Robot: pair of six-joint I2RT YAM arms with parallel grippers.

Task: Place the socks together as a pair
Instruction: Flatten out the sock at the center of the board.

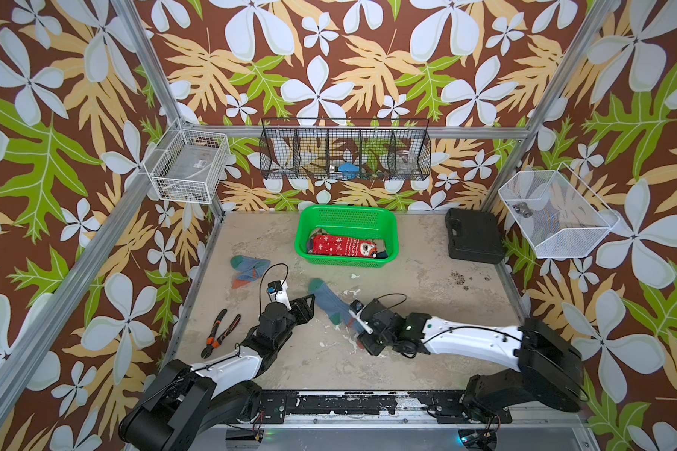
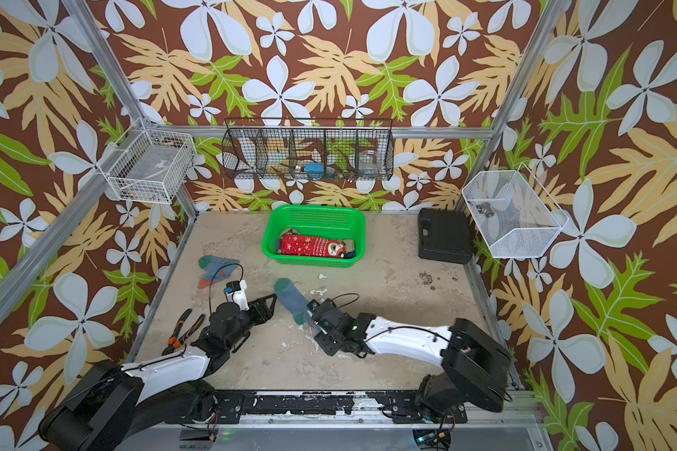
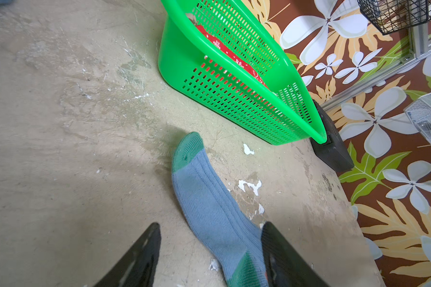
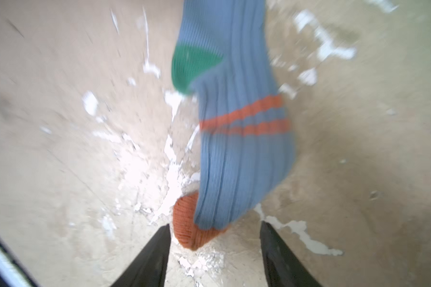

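Jaws apart on both my arms: right jaws flank the blue sock (image 1: 331,306) at its cuff (image 4: 189,231), left jaws hang beside its toe, probably to carry it to its mate (image 1: 249,267).

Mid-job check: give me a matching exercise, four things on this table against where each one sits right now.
Things:
1. red snowflake sock
2. pliers
3. black case
4. stretched-out blue-grey sock

Places:
A. far right corner of the table
B. between the left gripper and the right gripper, both open
C. in the green basket
D. near the table's left edge

Pairs: 1-C, 2-D, 3-A, 4-B
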